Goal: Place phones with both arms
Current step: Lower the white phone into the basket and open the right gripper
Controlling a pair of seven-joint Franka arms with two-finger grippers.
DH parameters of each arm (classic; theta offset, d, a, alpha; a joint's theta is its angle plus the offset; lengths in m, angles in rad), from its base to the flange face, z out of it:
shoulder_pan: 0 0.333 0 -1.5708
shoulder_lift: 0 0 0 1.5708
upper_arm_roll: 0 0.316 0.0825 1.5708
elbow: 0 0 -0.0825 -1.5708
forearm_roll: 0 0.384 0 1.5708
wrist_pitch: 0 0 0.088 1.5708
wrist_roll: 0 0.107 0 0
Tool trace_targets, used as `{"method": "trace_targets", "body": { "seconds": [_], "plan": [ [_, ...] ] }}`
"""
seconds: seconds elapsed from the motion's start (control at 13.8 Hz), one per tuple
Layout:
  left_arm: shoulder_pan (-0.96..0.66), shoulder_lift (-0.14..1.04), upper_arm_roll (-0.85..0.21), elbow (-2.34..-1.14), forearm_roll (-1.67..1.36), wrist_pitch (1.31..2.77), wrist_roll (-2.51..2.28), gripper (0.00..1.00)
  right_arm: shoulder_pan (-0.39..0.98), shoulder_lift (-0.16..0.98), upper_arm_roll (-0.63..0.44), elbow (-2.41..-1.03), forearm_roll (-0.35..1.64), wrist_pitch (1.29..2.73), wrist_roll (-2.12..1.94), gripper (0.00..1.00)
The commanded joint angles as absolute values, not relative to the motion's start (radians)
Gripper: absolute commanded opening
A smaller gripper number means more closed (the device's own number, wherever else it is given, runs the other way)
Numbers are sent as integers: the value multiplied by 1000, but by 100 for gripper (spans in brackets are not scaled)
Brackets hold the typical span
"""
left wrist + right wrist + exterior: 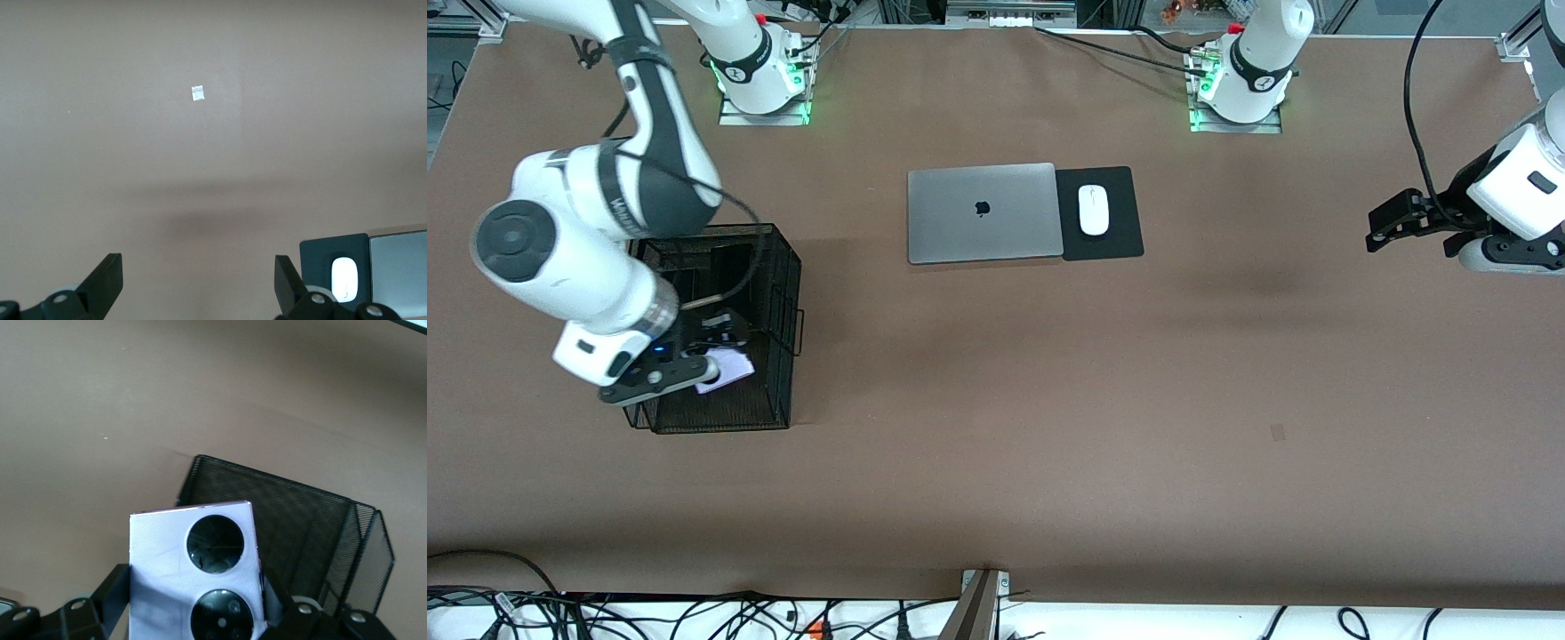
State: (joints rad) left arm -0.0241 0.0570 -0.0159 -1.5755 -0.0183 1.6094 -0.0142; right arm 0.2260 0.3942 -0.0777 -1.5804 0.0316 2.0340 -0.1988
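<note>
Gripping lilac phone [193, 580], right end effector [193, 613] over basket [769, 293].

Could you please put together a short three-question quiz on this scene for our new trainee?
1. True or false: the right gripper is shut on the lilac-white phone over the black mesh basket.
2. Which thing lies on the black pad beside the grey laptop? A) a phone B) a white mouse C) a cup
3. Fill in: the left gripper hangs over bare table toward the left arm's end, and its jaws stand ____.

Key: 1 true; 2 B; 3 open.
</note>
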Motion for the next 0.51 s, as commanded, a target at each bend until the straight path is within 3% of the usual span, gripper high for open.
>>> {"method": "trace_targets", "body": {
  "seconds": [0.0,0.43],
  "plan": [
    [-21,69,-18,-1546,-28,1588,-9,100,171,409,-58,-1623,61,2155,-288,62],
    [-23,69,-20,-1545,-28,1588,-9,100,117,567,-58,-1624,210,2304,-341,62]
  ]
}}
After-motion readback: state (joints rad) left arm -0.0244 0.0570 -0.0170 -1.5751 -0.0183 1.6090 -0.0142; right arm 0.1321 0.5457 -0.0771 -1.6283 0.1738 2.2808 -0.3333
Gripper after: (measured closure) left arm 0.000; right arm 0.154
